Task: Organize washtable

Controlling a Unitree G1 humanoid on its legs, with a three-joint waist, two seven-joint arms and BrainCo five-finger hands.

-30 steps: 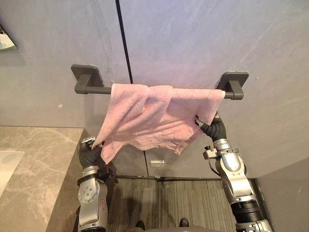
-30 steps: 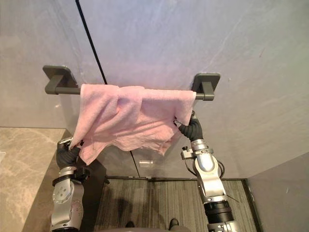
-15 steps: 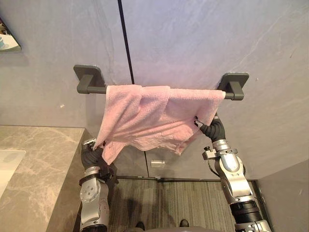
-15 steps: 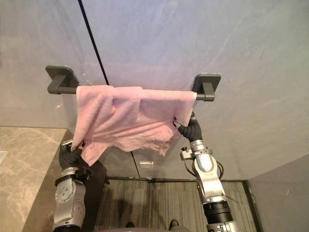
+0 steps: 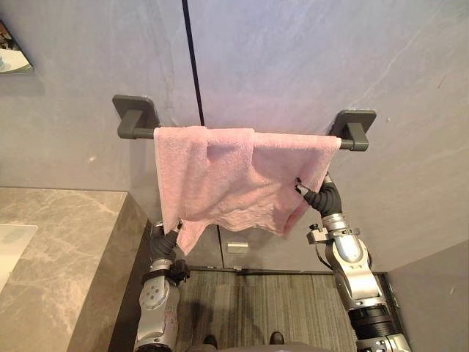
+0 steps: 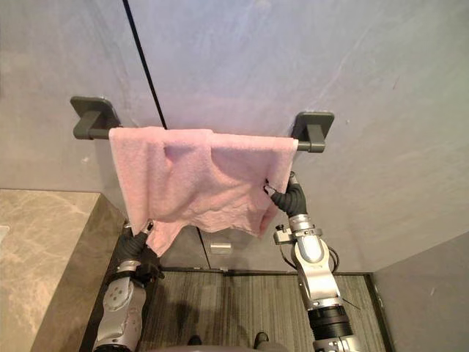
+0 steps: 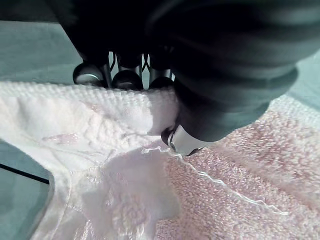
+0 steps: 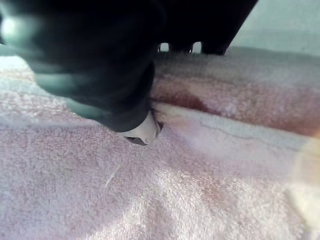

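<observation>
The pink towel (image 5: 234, 176) hangs over the dark rail (image 5: 135, 133) on the wall, bunched, with its lower edge uneven below the rail. Your left hand (image 5: 170, 238) pinches the corner hanging lowest beneath the rail's left half, fingers (image 7: 127, 79) behind the hem and thumb on the face. Your right hand (image 5: 316, 195) grips the side edge just under the rail's right bracket, thumb pressed into the pile. Expect soft, light, floppy cloth that probably slides easily on the smooth rail, so a hard pull on one side would likely drag it off. Hold at hems and corners, and tug evenly.
</observation>
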